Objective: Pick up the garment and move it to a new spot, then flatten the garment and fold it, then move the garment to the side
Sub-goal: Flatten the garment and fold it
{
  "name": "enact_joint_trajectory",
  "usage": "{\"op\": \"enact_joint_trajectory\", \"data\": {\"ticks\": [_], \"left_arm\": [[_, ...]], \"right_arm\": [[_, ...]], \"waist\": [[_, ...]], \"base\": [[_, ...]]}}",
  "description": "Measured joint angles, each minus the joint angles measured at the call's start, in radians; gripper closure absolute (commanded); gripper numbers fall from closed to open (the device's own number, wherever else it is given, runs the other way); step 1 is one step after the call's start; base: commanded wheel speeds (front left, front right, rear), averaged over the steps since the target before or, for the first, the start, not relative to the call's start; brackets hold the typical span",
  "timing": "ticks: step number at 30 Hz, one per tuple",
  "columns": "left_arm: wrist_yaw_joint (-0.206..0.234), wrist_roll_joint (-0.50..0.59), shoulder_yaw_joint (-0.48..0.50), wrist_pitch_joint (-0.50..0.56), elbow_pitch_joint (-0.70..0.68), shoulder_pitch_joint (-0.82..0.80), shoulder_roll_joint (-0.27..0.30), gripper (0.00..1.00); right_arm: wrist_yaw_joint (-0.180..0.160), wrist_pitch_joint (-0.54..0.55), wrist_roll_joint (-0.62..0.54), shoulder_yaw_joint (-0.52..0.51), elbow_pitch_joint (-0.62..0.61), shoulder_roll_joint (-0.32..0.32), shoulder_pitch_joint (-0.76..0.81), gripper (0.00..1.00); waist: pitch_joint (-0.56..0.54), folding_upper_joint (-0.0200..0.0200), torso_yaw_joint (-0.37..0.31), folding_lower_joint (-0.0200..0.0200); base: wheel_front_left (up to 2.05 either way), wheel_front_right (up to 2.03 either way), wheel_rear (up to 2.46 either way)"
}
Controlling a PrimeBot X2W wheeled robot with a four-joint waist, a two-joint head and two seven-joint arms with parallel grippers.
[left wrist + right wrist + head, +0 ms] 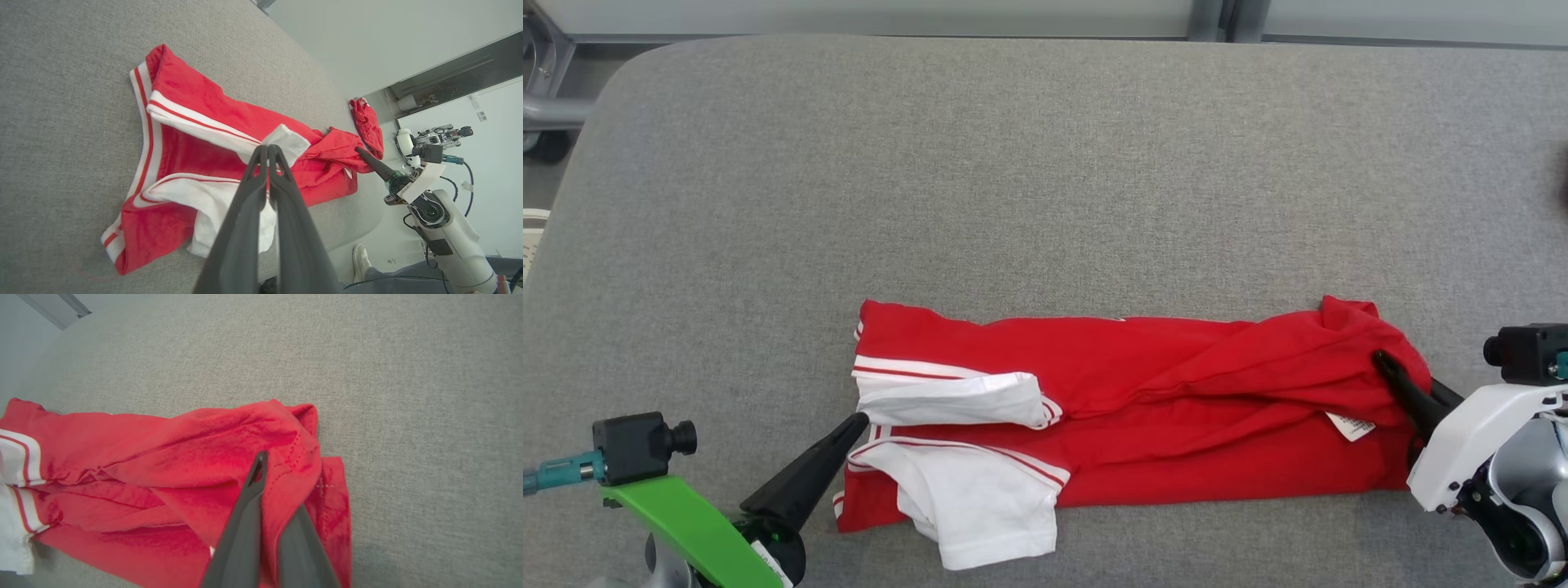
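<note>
Garment (1143,408) stretched 9-to-3 on surface (1013,163). Right jaws clamped on hem (302,457) at 3 o'clock end; left jaws together, empty, beside sleeve (956,400) at 9 o'clock end.

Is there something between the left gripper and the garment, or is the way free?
Nothing visible stands between them. The left gripper, fingers together, has its tip right at the sleeve end of the garment, with bare grey table beside it.
</note>
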Motion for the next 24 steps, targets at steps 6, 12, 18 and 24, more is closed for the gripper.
{"op": "enact_joint_trajectory", "data": {"ticks": [6, 12, 18, 24], "left_arm": [[0.0, -0.006, 0.003, -0.01, -0.02, 0.017, -0.002, 1.0], [0.005, -0.004, 0.011, -0.023, -0.055, 0.038, 0.008, 1.0], [0.025, 0.005, 0.023, -0.053, -0.128, 0.08, 0.027, 1.0], [0.031, 0.006, -0.008, -0.051, -0.14, 0.106, 0.008, 1.0]], "right_arm": [[0.0, -0.028, 0.0, 0.043, 0.027, -0.02, 0.0, 1.0], [0.0, -0.051, 0.0, 0.062, 0.026, -0.041, 0.001, 1.0], [0.0, -0.07, 0.019, 0.037, -0.009, -0.054, 0.033, 1.0], [0.0, -0.07, -0.012, 0.05, 0.024, -0.051, 0.026, 0.95]], "waist": [[-0.004, 0.0, 0.003, 0.0], [-0.011, 0.0, 0.001, 0.0], [-0.024, 0.0, 0.0, 0.0], [-0.02, 0.0, -0.007, 0.0]], "base": [[0.0, 0.0, 0.0], [0.0, 0.0, 0.0], [0.0, 0.0, 0.0], [0.0, 0.0, 0.0]]}}
